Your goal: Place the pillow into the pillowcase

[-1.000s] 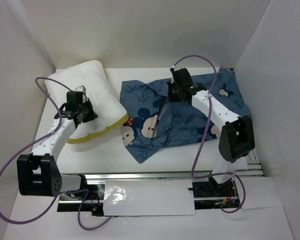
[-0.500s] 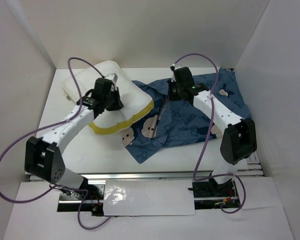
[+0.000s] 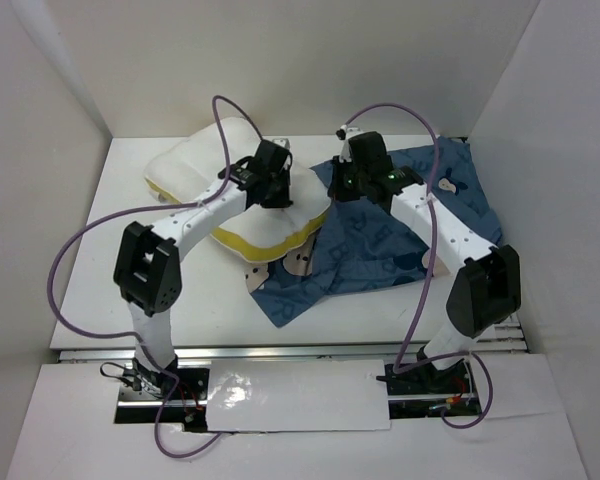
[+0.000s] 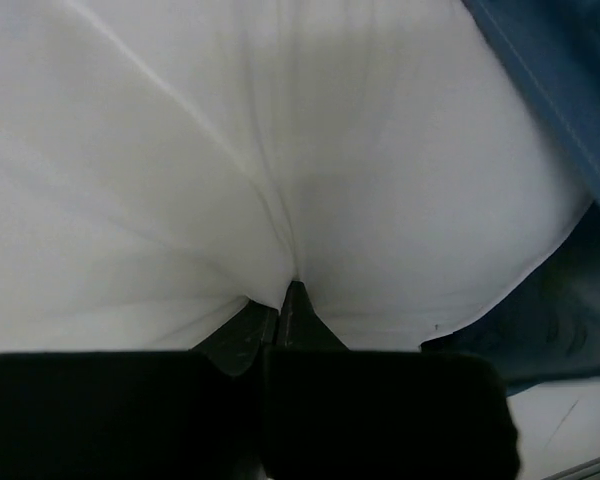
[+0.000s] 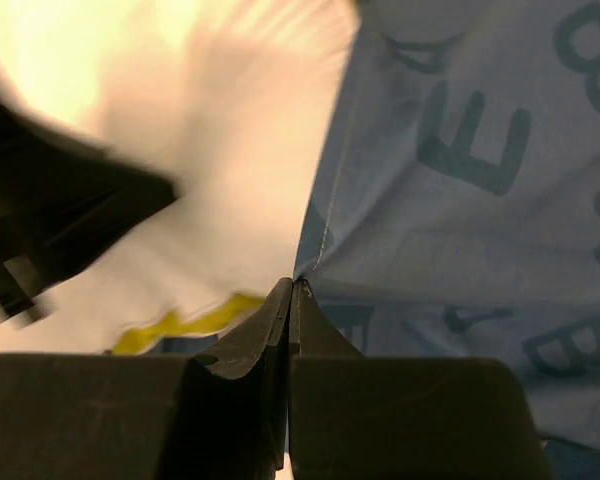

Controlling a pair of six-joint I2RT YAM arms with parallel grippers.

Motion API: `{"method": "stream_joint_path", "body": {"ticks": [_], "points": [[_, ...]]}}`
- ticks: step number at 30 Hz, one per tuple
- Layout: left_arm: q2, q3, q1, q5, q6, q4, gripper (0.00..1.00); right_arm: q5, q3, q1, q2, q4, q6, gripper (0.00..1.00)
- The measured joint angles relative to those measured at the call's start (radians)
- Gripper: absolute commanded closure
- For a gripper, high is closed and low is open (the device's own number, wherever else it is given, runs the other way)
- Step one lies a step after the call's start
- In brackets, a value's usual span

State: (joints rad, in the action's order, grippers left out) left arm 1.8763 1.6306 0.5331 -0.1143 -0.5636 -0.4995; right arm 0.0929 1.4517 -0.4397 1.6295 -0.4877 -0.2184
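Left end effector (image 4: 285,295) pinches pillow (image 3: 185,172) lying across pillowcase (image 3: 380,255) edge.

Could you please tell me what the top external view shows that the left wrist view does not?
Only the top external view shows both arms, the right claw at the pillowcase's edge, the pillow's yellow seam and part of a cartoon mouse face. Only the left wrist view shows the left claw shut close up, pinching a creased fold of pillow fabric. Both show the white pillow with the blue pillowcase beside it.
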Motion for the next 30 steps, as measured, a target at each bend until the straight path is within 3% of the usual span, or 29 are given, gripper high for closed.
{"method": "stream_joint_path", "body": {"ticks": [4, 11, 12, 13, 14, 16, 20, 27, 30], "points": [[0.113, 0.153, 0.010, -0.020, -0.067, -0.055, 1.00, 0.021, -0.003, -0.022, -0.031, -0.001, 0.008, 1.00], [0.132, 0.161, 0.058, -0.073, -0.153, -0.024, 1.00, 0.040, -0.005, -0.025, -0.043, -0.007, 0.011, 1.00], [0.132, 0.146, 0.068, -0.076, -0.157, 0.006, 0.65, 0.040, -0.005, -0.025, -0.043, -0.007, 0.011, 1.00], [0.131, 0.130, 0.076, -0.076, -0.166, 0.034, 0.65, 0.039, -0.005, -0.024, -0.042, -0.007, 0.011, 1.00], [0.127, 0.102, 0.082, -0.066, -0.154, 0.070, 0.23, 0.035, -0.005, -0.023, -0.040, -0.008, 0.010, 1.00], [0.116, 0.063, 0.092, -0.037, -0.135, 0.107, 0.01, 0.021, -0.005, -0.016, -0.032, -0.007, 0.007, 1.00], [0.029, -0.051, 0.101, -0.014, -0.050, 0.135, 0.01, -0.001, -0.008, 0.004, 0.000, -0.008, 0.000, 1.00], [-0.393, -0.428, 0.107, -0.103, 0.180, 0.141, 0.01, -0.025, -0.038, 0.035, 0.011, -0.013, -0.001, 1.00], [-0.505, -0.553, 0.108, -0.103, 0.230, 0.166, 0.01, -0.029, -0.039, 0.039, 0.011, -0.013, -0.001, 1.00]]}}
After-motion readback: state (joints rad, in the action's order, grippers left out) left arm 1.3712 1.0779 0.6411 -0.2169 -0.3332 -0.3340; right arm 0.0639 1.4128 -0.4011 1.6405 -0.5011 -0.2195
